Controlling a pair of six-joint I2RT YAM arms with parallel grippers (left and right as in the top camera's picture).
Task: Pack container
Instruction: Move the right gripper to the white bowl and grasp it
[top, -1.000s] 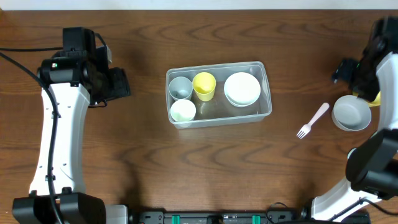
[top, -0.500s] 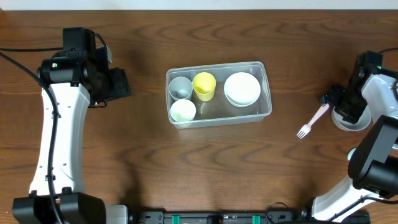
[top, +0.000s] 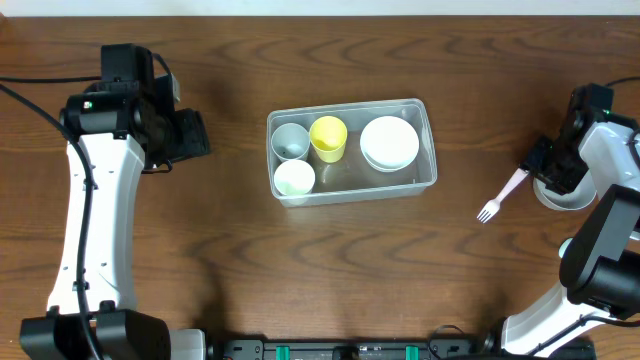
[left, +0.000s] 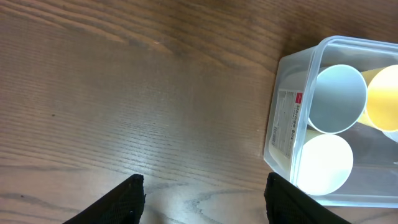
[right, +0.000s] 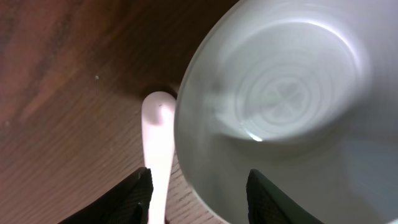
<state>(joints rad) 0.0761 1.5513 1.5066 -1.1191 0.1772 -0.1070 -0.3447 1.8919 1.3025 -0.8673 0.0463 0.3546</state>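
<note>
The clear rectangular plastic container (top: 350, 104) sits mid-tabletop (top: 230, 250), long side running left-right. Inside, a pale grey-blue cup (top: 291, 140), a yellow cup (top: 328, 136) and a white cup (top: 294, 178) crowd the left end. A stack of round white bowls (top: 389, 142) fills the right end. Only a narrow strip of floor btwn them is free.

Well apart to the right lie a pale pink plastic fork (top: 502, 195) and a round grey bowl (top: 568, 195), touching or nearly so. The right claw (right: 199, 193) is down at the bowl's left rim, jaws apart w/ the rim btwn them, gripping nothing yet. The left claw (left: 202, 199) hangs wide open & empty over bare wood just beside the container's left end.

Risks, as I read it:
- The fork's handle end also sits inside the right claw's span, next to the finger outside the bowl. Closing now may pinch fork + rim together, or flick the fork away.
- A rim-only pinch on a smooth, sloped bowl wall prob. tilts on lift and could slip out.
- The grey bowl looks too wide for the free strip, so it likely has to nest on the white stack. An off-centre drop could catch the container rim or tip the yellow cup.
- The container looks light & is unbraced, so a bump from above could shove it.
</note>
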